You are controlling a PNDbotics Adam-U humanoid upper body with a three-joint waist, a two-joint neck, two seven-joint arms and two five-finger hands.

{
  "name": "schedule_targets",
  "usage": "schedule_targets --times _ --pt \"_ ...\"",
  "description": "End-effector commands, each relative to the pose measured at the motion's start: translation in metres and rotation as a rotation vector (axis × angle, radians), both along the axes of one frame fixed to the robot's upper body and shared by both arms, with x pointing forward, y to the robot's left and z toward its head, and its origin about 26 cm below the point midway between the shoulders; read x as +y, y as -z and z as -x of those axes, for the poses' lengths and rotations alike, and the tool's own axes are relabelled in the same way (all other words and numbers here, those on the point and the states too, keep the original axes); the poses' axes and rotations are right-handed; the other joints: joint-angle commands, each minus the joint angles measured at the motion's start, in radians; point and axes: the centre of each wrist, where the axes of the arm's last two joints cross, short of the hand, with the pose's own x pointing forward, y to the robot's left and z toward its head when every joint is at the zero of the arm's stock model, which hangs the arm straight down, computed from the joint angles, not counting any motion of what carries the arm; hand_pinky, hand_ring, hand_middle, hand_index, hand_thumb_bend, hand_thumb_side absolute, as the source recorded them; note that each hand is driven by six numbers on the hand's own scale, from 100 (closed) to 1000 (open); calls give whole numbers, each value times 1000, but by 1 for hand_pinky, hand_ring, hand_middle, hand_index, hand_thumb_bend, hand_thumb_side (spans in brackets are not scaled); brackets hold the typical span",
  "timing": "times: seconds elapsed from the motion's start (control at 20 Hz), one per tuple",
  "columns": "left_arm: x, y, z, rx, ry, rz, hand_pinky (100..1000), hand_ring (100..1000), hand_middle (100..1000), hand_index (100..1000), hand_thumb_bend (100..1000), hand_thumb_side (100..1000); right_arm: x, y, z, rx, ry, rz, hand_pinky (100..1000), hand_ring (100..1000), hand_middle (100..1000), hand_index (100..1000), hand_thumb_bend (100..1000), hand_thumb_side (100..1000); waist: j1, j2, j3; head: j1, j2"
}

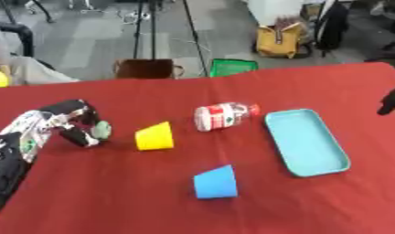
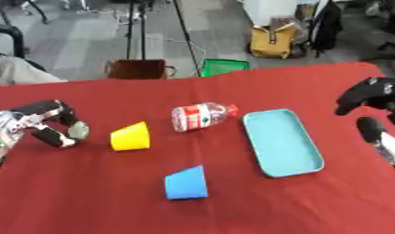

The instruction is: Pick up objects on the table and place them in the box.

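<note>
A yellow cup lies on its side on the red table. A blue cup lies on its side nearer the front. A clear bottle with a red label lies behind them. The light blue tray sits to the right, holding nothing. My left hand hovers left of the yellow cup with fingers curled, holding a small pale green ball, a short gap from the cup. My right hand is at the right edge, right of the tray, fingers curled downward and holding nothing.
The red table fills the view. Beyond its far edge stand a brown box, a green basket, a yellow bag and tripod legs on the floor.
</note>
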Motion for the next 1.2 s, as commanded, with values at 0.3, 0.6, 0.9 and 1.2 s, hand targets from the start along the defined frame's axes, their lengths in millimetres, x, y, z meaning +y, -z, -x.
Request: schedule_targets --times 0.3,0.6,0.9,1.2 --pt "2 -15 -3 -28 8 36 597 568 404 486 354 261 -3 -9 -1 -82 -46 46 603 604 638 732 206 470 -1 -13 -1 -3 -13" --pt "-3 -31 -5 -62 39 176 542 562 394 473 255 300 -3 -9 -1 -80 -44 44 603 604 638 732 207 470 -2 -14 1 -6 -14" --pt "-9 -49 -7 -100 61 273 542 581 420 496 270 332 -3 -9 -1 -81 -44 42 604 604 638 732 209 470 -5 -16 2 -7 -14" --pt "-10 -56 -5 -98 64 177 602 627 520 583 370 327 -3 -9 -1 -82 -44 43 604 603 638 732 209 471 -5 -17 2 -9 -14"
